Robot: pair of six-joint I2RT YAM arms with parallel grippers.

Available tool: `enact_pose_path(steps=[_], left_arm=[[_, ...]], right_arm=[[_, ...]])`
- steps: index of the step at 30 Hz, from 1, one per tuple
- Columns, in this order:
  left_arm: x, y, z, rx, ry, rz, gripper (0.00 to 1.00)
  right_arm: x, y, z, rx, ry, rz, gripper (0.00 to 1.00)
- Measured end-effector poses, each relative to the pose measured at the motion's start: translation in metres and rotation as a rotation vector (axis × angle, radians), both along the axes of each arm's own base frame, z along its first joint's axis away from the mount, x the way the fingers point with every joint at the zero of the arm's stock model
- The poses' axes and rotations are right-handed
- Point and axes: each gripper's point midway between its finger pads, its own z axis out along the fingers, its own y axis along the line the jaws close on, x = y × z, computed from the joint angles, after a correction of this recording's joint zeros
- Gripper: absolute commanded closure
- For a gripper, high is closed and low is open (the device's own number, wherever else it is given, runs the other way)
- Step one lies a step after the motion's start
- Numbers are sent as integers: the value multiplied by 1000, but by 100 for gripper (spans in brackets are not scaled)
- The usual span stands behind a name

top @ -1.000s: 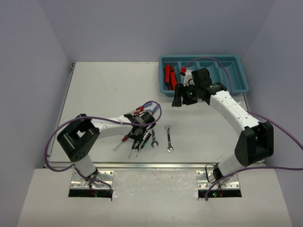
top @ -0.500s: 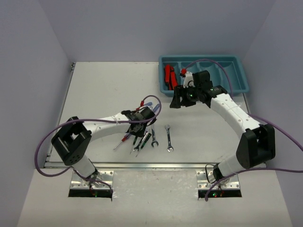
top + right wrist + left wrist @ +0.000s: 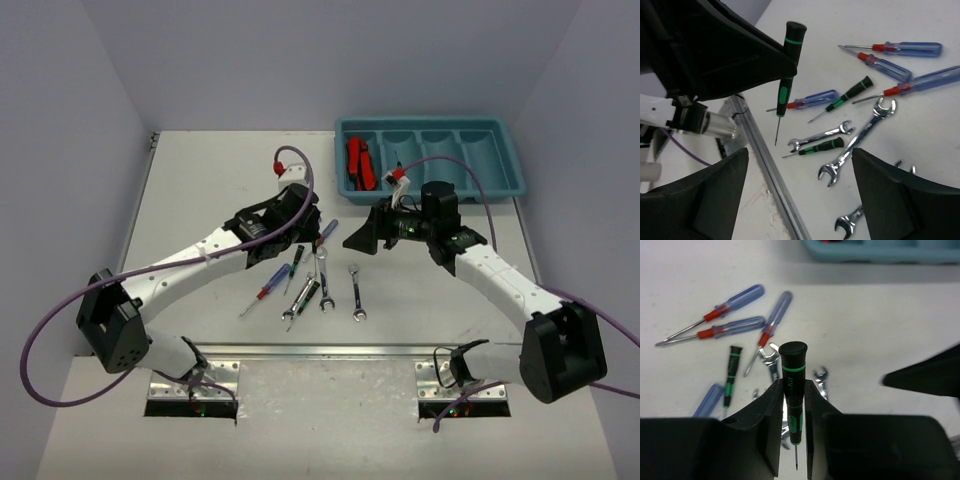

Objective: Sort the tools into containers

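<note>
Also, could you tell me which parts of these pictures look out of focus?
Left wrist: the held black-and-green screwdriver is sharp, the teal tray at the top edge blurred. Right wrist: the near fingers are dark and soft, the wrenches glint. Top external: evenly lit.

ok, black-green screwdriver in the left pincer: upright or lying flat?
Upright, slightly tilted. The left pincer is shut on the screwdriver at mid-handle, with the cap up and the thin tip pointing down.
</note>
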Motion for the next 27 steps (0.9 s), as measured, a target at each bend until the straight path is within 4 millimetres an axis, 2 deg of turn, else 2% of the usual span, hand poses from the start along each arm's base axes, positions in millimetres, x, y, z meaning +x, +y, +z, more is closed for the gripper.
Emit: enact_pose_path(steps=[4, 7, 9, 11, 12, 13, 17, 18, 19, 21, 24, 27], left_arm=[[3, -23, 48, -211, -88, -32, 100], [2, -38, 67, -314, -109, -66, 100], [1, -46, 71, -358, -105, -86, 100], [-1, -50, 70, -384, -93, -101, 100], [-2, -52, 69, -393, -88, -107, 100], [-3, -53, 67, -400, -83, -110, 100], [-2, -54, 66, -410, -79, -112, 8], [-2, -54, 66, -411, -78, -113, 2], [-2, -54, 67, -408, -81, -111, 0], [1, -48, 66, -381, -85, -86, 0], [5, -33, 66, -313, -96, -27, 0], [10, -3, 68, -205, -137, 66, 0]], right_arm=[[-5, 20, -5, 72, 41, 65, 22], [-8, 29, -1, 112, 38, 96, 43], [-8, 34, 6, 136, 16, 114, 62], [-8, 37, 11, 152, 7, 122, 93], [-8, 38, 13, 161, 5, 127, 99], [-8, 40, 15, 167, 4, 131, 100], [-2, 40, 13, 155, 15, 95, 100], [0, 39, 12, 147, 18, 81, 100], [4, 38, 10, 134, 19, 57, 100], [16, 32, 5, 92, 26, -7, 100], [44, 14, -5, -5, 57, -148, 100], [101, -23, -15, -186, 78, -365, 100]])
